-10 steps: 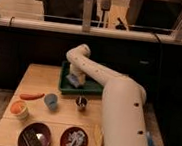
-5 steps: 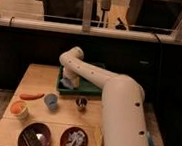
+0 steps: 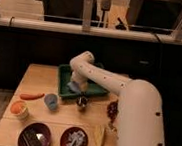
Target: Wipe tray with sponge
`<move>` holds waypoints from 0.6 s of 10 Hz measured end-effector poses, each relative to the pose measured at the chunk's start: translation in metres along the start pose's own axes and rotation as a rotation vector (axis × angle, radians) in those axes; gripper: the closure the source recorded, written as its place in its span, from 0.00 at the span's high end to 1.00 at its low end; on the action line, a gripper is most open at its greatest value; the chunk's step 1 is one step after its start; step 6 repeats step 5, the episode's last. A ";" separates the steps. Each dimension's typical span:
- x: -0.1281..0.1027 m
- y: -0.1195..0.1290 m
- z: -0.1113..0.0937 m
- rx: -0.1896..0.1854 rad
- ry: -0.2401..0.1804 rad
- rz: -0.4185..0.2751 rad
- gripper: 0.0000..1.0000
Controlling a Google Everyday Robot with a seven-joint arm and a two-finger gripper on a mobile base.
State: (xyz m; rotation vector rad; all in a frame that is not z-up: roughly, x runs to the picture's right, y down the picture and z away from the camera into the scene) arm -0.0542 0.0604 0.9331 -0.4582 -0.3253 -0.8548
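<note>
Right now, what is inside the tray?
Inside the tray, the tool presses down near the front wall on a grey-blue sponge. The arm hides the right half.

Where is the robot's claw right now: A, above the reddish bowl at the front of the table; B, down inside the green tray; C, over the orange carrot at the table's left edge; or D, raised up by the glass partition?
B: the claw sits low inside the dark green tray, over a pale blue patch that looks like the sponge, well away from the carrot and the front bowls.
</note>
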 end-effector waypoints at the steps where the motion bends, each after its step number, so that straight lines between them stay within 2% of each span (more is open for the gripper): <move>1: 0.009 0.002 0.005 -0.005 0.006 0.024 0.68; 4: 0.033 -0.013 0.019 -0.016 0.031 0.070 0.68; 6: 0.035 -0.018 0.018 -0.011 0.037 0.072 0.68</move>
